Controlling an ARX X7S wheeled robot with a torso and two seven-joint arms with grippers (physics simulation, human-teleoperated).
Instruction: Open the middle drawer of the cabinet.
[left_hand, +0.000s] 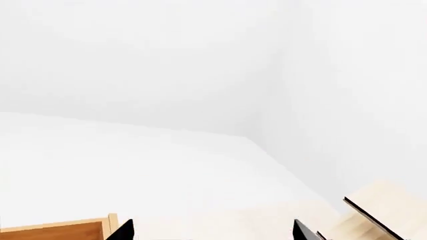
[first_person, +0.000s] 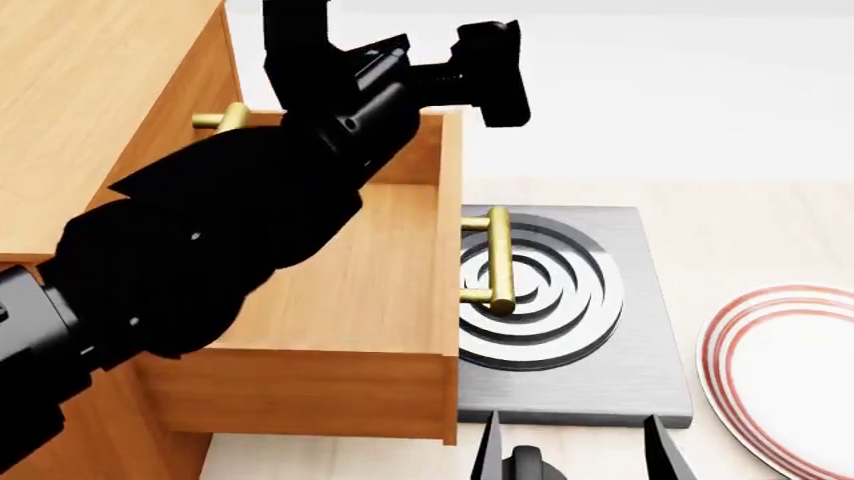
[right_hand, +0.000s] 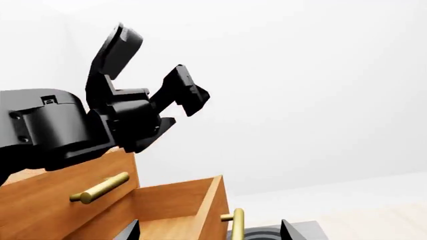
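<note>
**Head view: middle drawer standing pulled out**

Head view shows the middle drawer (first_person: 360, 300) drawn well out of the cabinet (first_person: 80, 120), its brass handle (first_person: 491, 260) hanging over a grey mat with ring pattern (first_person: 587, 330). Beside the mat lies a red-rimmed plate (first_person: 787, 370). The left gripper (right_hand: 157, 72) is raised above the drawer, fingers spread, holding nothing. The right gripper (first_person: 574, 455) sits low near the mat, fingers apart and empty.

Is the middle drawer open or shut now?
Open: the middle drawer juts out from the cabinet, its inside showing empty; left gripper is above it.
</note>
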